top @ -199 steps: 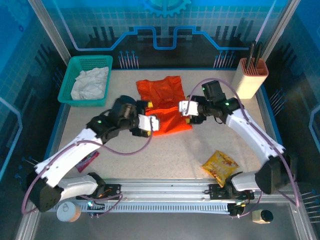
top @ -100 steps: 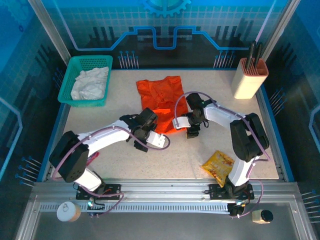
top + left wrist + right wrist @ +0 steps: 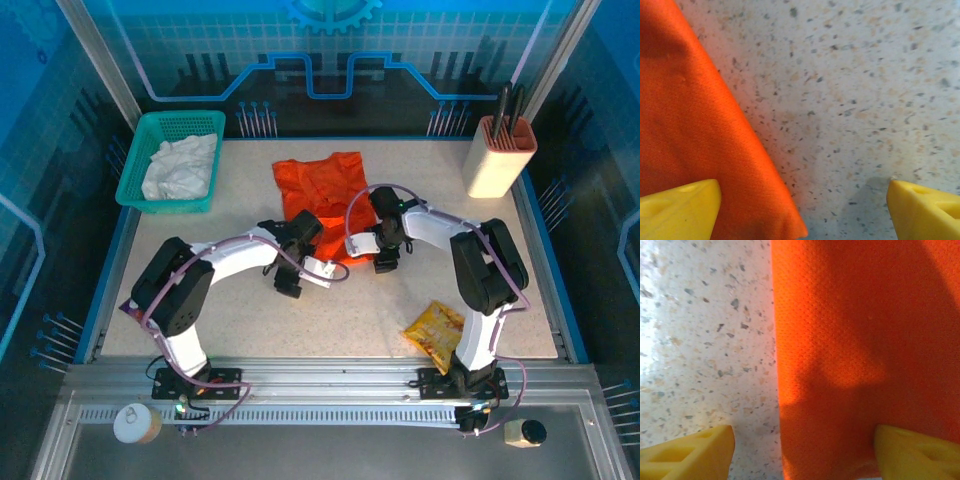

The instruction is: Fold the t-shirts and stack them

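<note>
Orange t-shirt (image 3: 322,190): it lies on the speckled table (image 3: 300,330), about the middle and a little to the far side. It is flat but somewhat wrinkled.
White t-shirt (image 3: 180,165): it is crumpled inside the green basket (image 3: 165,203) at the far left corner of the table.
Left gripper (image 3: 300,268): it is low at the near left corner of the orange t-shirt. The fingers are spread apart, released, and grasp nothing.
Left wrist view: one yellow fingertip (image 3: 680,205) is over the orange cloth (image 3: 695,125). The other is over bare table, and the corner of the cloth ends between them.
Right gripper (image 3: 378,256): it is low at the near right edge of the orange t-shirt. The fingers are wide apart, also released.
Right wrist view: the straight edge of the cloth (image 3: 860,340) runs between the two fingertips (image 3: 915,455), one on the table side and one on the cloth side.
Snack packet (image 3: 438,335): it lies on the near right part of the table, well apart from the shirt.
Beige holder (image 3: 497,165): it stands at the far right corner, with dark handles upright in it.
</note>
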Tool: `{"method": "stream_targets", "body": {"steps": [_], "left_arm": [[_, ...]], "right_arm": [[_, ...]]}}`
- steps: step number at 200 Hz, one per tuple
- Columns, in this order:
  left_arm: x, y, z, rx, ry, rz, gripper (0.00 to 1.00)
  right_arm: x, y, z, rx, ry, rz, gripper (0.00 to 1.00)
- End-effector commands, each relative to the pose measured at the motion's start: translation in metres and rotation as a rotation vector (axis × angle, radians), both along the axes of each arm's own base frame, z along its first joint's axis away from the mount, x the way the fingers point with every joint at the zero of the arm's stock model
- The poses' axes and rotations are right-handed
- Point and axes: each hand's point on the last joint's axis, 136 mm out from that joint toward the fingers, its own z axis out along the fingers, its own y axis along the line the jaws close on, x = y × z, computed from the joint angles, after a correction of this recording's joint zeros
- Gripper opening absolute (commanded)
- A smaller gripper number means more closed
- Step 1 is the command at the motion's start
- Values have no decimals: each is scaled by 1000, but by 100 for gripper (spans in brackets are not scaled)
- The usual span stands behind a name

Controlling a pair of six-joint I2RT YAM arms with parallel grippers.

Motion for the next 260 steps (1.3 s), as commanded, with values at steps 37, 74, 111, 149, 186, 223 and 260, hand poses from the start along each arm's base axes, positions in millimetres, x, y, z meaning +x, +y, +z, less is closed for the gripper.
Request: {"method": "stream_targets", "body": {"steps": [37,74,111,149,186,223,260], "left_arm": [[14,4,-14,39,33,45,86],[16,2,-31,63,69,61,82],[48,-2,-48,62,-71,84,73],[51,4,-53,79,-121,86,49],[41,9,-31,41,-163,93,26],[32,10,5,-9,-211,112,0],[6,14,32,-4,-224,114,0]], "right_arm": [[5,-4,-16,-76,34,4,66],[2,0,-23,-66,52,-3,54],[0,2,-27,-61,66,-20,35],[1,11,-24,-30,42,-61,19],[-10,15,-16,9,7,-126,3],[-37,22,1,69,-42,-179,0],[-65,30,29,145,-96,-193,0]]}}
